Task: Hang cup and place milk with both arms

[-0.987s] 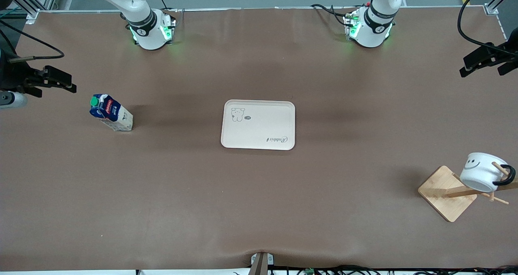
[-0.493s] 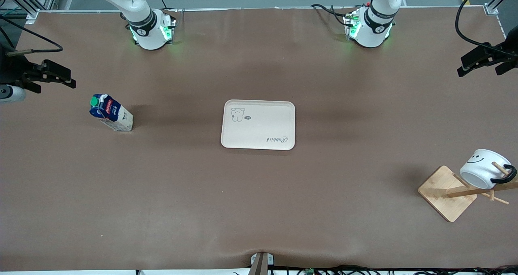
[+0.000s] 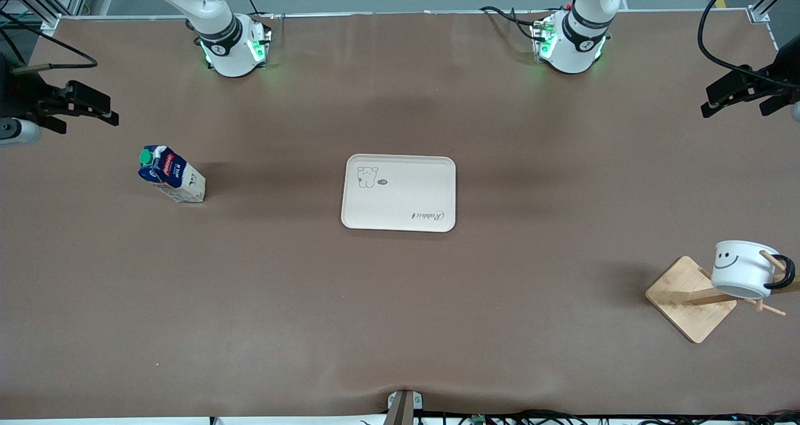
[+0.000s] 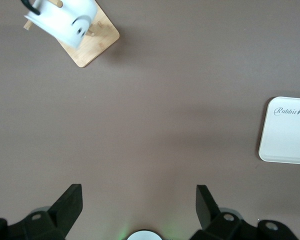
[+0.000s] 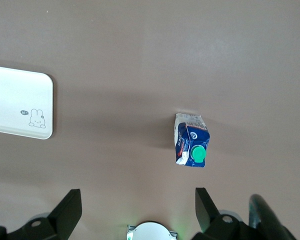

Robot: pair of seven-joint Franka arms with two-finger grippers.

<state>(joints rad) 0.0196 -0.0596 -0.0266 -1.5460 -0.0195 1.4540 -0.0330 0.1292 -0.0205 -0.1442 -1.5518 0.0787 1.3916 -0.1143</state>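
Note:
The cup (image 3: pixel 740 267), white with a smiley face, hangs by its black handle on a peg of the wooden rack (image 3: pixel 687 300) at the left arm's end of the table; it also shows in the left wrist view (image 4: pixel 72 20). The milk (image 3: pixel 170 175) stands upright on the table toward the right arm's end, its green cap up, and shows in the right wrist view (image 5: pixel 191 140). My left gripper (image 3: pixel 707 103) (image 4: pixel 139 197) hangs open and empty, up in the air over the table's edge. My right gripper (image 3: pixel 112 114) (image 5: pixel 139 197) is open and empty above the table beside the milk.
A white tray (image 3: pixel 437 181) with a rabbit drawing lies in the middle of the table, between the milk and the rack (image 4: pixel 97 42). It also shows in both wrist views (image 4: pixel 290 145) (image 5: pixel 20 95). Black cables trail near both grippers.
The cup has swung on its peg and now hangs more level. My right gripper has drifted a little toward the robots' bases, still open.

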